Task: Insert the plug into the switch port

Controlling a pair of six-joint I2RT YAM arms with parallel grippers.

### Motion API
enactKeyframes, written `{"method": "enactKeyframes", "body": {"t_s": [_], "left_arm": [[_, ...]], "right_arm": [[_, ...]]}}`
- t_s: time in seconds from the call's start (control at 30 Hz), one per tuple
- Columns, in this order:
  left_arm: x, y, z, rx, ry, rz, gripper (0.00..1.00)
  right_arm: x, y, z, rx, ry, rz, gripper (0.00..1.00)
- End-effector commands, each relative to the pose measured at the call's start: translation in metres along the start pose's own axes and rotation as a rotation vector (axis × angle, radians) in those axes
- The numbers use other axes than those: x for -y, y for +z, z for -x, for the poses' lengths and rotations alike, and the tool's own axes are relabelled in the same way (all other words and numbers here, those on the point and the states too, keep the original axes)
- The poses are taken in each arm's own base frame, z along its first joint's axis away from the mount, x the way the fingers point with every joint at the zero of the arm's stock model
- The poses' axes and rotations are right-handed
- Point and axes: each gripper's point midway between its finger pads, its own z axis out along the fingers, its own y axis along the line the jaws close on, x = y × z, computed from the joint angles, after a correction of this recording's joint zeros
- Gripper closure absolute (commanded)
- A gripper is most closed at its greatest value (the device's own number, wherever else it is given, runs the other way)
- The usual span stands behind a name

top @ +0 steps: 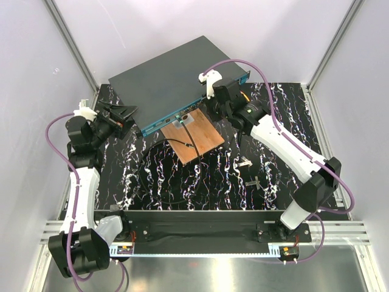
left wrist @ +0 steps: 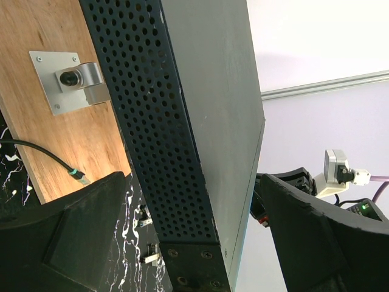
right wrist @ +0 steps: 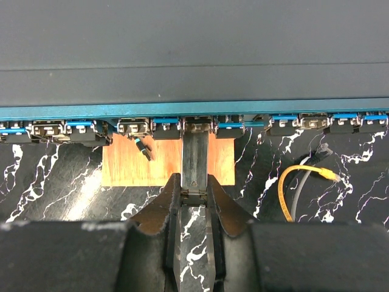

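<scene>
Insertion is in hand: the right tool (right wrist: 196,193) pinches the slim grey plug (right wrist: 196,161), its tip at a port (right wrist: 197,126) in the teal face of the flat dark-grey metal switch (right wrist: 194,61). The left tool (left wrist: 194,243), spread wide, straddles the switch's side. The next move calls for a straight push.

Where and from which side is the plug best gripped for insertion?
Its rear end, coming from in front of the switch, in line with the port. The plug is a long narrow bar pointing straight at it; the right hand pinching its sides there leaves the tip free.
</scene>
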Motion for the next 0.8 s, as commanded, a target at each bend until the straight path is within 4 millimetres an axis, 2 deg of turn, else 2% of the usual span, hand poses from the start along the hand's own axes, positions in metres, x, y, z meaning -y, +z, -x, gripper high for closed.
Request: {"method": "enactKeyframes", "body": {"t_s": [0.0, 0.4, 0.7, 0.77], "left_arm": [[0.02, 0.0, 0.003, -0.007, 0.044, -0.065, 0.01], [0.017, 0.002, 0.003, -0.012, 0.037, -0.062, 0.01], [0.018, 0.003, 0.004, -0.012, 0.035, -0.062, 0.01], [0.017, 0.003, 0.003, -0.014, 0.031, -0.06, 0.01]], "right_arm": [[-0.015, -0.007, 0.04, 0.114, 0.012, 0.075, 1.0], [-0.016, -0.003, 0.06, 0.17, 0.005, 0.076, 1.0], [-0.015, 0.004, 0.068, 0.199, -0.004, 0.062, 1.0], [-0.014, 0.004, 0.072, 0.222, 0.0, 0.056, 0.97]]}}
